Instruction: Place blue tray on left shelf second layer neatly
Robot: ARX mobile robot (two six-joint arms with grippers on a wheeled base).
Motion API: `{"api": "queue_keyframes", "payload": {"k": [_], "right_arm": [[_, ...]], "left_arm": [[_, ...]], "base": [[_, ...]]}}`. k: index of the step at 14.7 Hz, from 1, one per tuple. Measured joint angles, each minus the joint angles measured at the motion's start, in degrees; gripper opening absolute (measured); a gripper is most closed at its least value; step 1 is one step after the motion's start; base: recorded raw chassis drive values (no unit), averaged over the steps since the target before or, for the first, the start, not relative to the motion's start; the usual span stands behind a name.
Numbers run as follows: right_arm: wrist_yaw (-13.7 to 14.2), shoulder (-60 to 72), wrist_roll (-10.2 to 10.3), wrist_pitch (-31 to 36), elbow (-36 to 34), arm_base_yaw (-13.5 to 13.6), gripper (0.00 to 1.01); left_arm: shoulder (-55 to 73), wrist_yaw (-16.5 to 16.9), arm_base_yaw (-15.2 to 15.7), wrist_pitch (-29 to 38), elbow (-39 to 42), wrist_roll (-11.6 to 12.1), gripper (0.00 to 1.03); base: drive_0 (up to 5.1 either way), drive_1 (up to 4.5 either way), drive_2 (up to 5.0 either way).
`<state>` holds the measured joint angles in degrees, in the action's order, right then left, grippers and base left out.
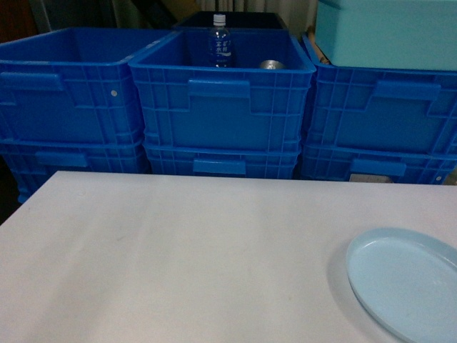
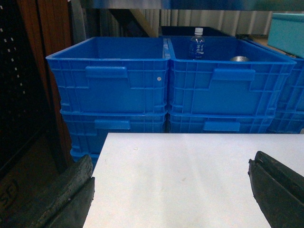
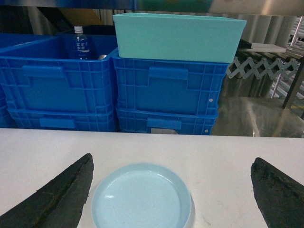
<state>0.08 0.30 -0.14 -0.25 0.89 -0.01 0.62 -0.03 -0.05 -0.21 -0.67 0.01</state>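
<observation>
Tray (image 1: pixel 408 282), pale blue, lies flat on table (image 1: pixel 178 257) at approx 4 o'clock in head view, part cut off by frame edge. Not gripped by anything. Right wrist view shows same tray (image 3: pixel 141 197) centred between the two dark fingers (image 3: pixel 57 197) of right pincer (image 3: pixel 168 194); jaws spread wide, fingers clear of the rim on both sides. Judgement: pincer is lined up this way to straddle the dish ahead of a grasp, not yet made.

Left pincer (image 2: pixel 168 192) also wide, nothing between its fingers (image 2: pixel 61 199), only bare table below. Appears parked clear of the work.

Surface: white, matt, plain; faint marks only.

Room: stacked dark-blue ribbed crates (image 1: pixel 221 100) run along far edge of table at 12 o'clock, two high. Centre crate holds a water bottle (image 1: pixel 220 41) and a metal can (image 1: pixel 271 64). Turquoise box (image 1: pixel 389 32) sits on top of right-hand stack at 1 o'clock. Right wrist view shows shiny steel surface (image 3: pixel 256 116) and a folding lattice (image 3: pixel 256 66) beyond the crates at 2 o'clock.

Target shelf tier: not identifiable in any view. Judgement: task at its start; tray to be lifted and carried left.
</observation>
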Motion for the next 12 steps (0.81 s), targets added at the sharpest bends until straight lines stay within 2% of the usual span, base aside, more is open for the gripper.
{"api": "queue_keyframes", "payload": {"k": [12], "right_arm": [[-0.13,0.22,0.00,0.70,0.00,-0.35,0.98]], "left_arm": [[0.00,0.00,0.00,0.00,0.00,0.00,0.98]], "base": [[0.0,0.00,0.0]]}}
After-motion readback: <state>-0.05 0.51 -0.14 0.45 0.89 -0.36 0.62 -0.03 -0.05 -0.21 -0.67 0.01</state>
